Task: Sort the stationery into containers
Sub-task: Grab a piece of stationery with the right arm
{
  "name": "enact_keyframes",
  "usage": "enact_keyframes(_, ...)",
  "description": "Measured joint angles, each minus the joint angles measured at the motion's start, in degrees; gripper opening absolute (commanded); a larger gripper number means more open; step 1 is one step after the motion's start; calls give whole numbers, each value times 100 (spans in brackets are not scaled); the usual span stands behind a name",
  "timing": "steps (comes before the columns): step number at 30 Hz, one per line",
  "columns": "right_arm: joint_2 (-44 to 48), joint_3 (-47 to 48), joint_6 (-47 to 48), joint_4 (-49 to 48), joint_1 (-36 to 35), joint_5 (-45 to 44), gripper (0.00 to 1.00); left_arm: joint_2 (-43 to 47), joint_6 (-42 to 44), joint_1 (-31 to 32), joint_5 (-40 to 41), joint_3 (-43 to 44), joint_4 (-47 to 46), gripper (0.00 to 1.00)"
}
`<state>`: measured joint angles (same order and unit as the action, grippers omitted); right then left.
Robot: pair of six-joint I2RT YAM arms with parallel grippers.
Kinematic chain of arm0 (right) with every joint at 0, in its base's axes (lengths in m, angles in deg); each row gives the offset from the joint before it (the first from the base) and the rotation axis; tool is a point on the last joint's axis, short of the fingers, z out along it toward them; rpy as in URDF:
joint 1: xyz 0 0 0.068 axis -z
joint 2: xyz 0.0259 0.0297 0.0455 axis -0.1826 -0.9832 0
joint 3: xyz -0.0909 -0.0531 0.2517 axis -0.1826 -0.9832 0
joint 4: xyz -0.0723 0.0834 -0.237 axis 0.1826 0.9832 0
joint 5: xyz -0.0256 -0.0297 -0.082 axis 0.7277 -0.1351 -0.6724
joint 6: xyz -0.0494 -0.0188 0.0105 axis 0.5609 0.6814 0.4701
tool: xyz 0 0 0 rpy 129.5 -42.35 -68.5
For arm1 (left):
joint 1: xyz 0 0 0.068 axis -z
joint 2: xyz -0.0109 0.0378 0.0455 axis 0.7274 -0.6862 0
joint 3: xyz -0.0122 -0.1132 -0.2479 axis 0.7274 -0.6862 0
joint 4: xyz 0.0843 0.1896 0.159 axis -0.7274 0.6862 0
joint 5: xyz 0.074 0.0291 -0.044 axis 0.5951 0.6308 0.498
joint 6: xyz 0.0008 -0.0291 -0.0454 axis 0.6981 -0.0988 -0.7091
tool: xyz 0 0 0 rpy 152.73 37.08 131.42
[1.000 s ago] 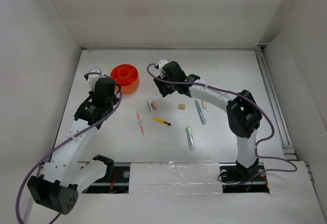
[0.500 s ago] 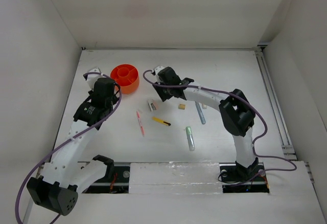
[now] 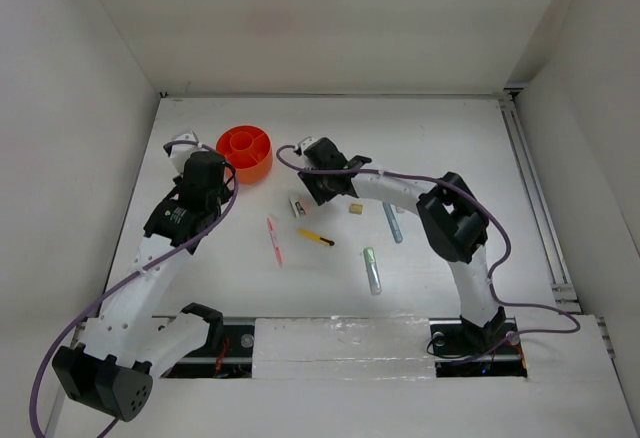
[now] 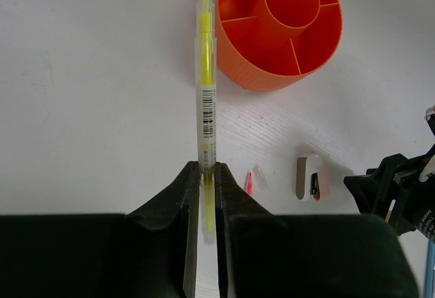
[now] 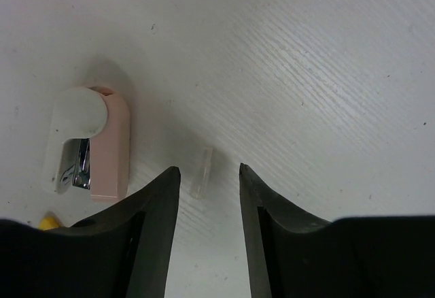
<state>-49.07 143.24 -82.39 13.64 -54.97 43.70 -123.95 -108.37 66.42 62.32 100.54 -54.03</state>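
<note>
Left gripper point(image 4: 206, 175) is clenching the near end of a slim translucent yellow highlighter pen point(image 4: 206, 87). The pen is pointing straight out from the fingers and passing just beside the outer wall of the round orange plastic divided cup point(image 4: 250, 75). A barcode sticker is wrapping the barrel, its small print too fine to read. Right gripper point(image 5: 207, 171) is hanging with jaws parted over the white table point(image 5: 306, 53), straddling a tiny clear tube point(image 5: 201, 175), with a small pink-and-white clip-like piece point(image 5: 109, 152) lying just beside.

White table point(image 3: 450, 138) bears orange cup point(image 3: 252, 169), pink pen point(image 3: 274, 240), green marker point(image 3: 372, 270), stapler point(image 5: 88, 150).
</note>
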Motion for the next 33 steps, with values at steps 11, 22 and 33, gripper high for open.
enact_keyframes(11, -205, 2, -28, 4, 0, 31, 35, -59, 4, 0, 4, 0, -35, 0)
enact_keyframes(22, -219, 17, -107, 15, 15, 72, 0, -59, 2, 0, 20, 0, -35, 0)
enact_keyframes(33, 1585, -852, -1200, -763, 586, 92, 0, -70, 533, 0, -2518, 0, -636, 0)
